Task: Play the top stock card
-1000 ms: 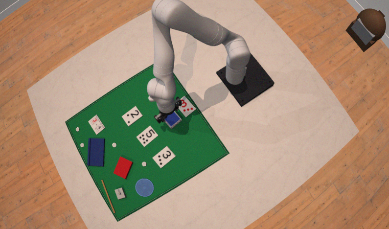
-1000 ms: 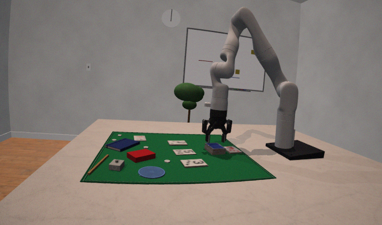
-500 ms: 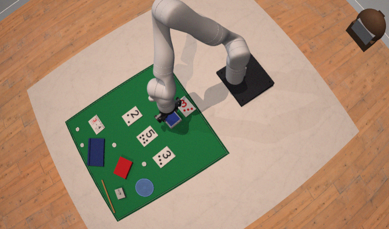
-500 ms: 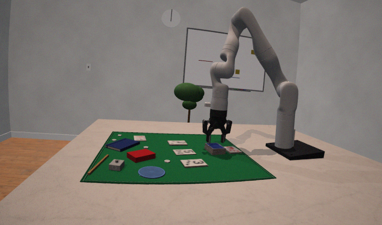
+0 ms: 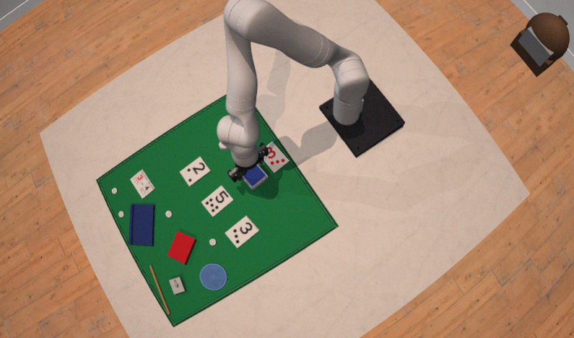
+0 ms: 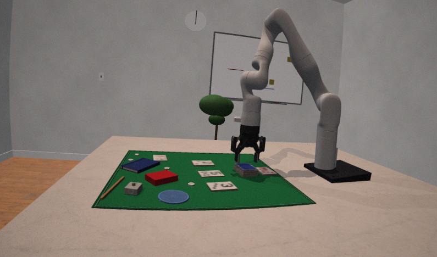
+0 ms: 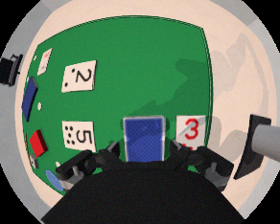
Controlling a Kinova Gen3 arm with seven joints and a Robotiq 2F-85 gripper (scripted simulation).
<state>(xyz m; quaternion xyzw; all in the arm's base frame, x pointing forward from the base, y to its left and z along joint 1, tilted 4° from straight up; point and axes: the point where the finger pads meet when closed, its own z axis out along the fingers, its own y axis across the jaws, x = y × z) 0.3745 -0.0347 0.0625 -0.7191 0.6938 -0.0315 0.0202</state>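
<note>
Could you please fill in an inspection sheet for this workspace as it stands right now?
Surface: green mat on a beige table top.
Job's things: blue-backed stock, face down; black 2, 5, 3; red 3 beside the stock.
Clutter: blue book, red box, blue disc, pencil, grey block, small card, white counters.
Grippers: gripper open, just above the stock, holding nothing.
Cables: nothing seen.
Surroundings: whiteboard, clock, plant, wooden floor.

Beige table (image 6: 341, 223) w/ green mat (image 6: 271, 195) & black arm base plate (image 6: 341, 174) directly on it.
</note>
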